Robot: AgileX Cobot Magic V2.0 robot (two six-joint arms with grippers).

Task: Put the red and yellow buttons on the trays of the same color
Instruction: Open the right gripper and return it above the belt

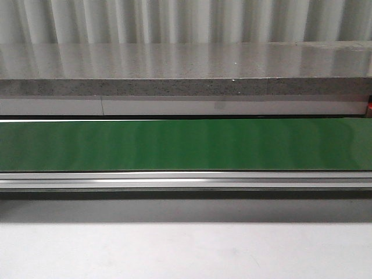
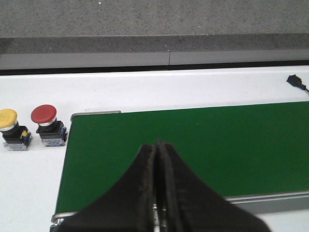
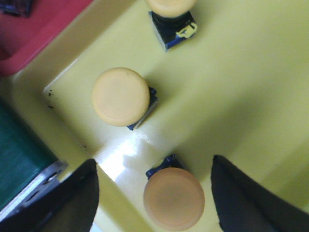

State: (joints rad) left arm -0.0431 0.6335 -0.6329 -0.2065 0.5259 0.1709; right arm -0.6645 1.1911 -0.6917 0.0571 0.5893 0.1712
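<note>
three yellow buttons sit in the yellow tray (image 3: 251, 72): one (image 3: 120, 96) near the tray's corner, a second (image 3: 174, 198) between the fingers of the right gripper (image 3: 157, 203), and a third (image 3: 171, 7) farther in, cut off by the frame edge. the right gripper is spread wide, released, touching nothing. a red tray (image 3: 43, 24) lies just beside the yellow tray. on the white table (image 2: 29, 193), one yellow button (image 2: 9, 120) and one red button (image 2: 44, 115) stand side by side just off the end of the green belt (image 2: 193, 150). the left gripper (image 2: 155, 145) is clenched, empty, over the belt.
</note>
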